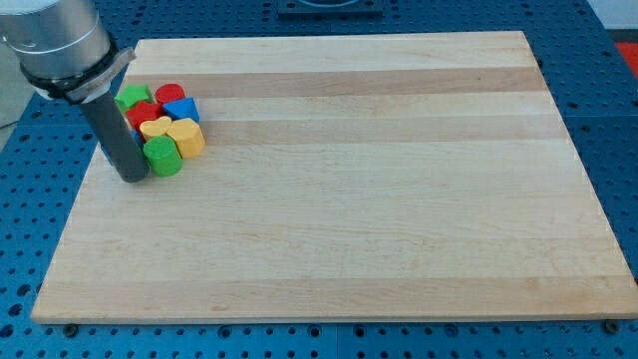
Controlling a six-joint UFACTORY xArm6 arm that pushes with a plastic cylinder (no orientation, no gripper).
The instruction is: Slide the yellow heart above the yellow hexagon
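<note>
**Blocks bunched in the board's ten o'clock corner**

You have the wooden board (339, 179) with open room from centre out to three and six o'clock. My tip (133, 178) rests on it near the nine o'clock edge, touching the green cylinder (161, 157) at its nine o'clock; it is a bare rod, clasping nothing. The yellow hexagon (186, 136) sits at two o'clock of that cylinder, the yellow heart (155, 127) touching it at nine o'clock.

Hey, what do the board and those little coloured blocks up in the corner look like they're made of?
The board looks like pale, unpainted wood: lengthwise grain and plank bands show, with a smooth matte finish. The blocks, like the yellow heart and yellow hexagon, have flat, opaque colour; painted wood or plastic, I can't tell. My tip touches a green block.
</note>
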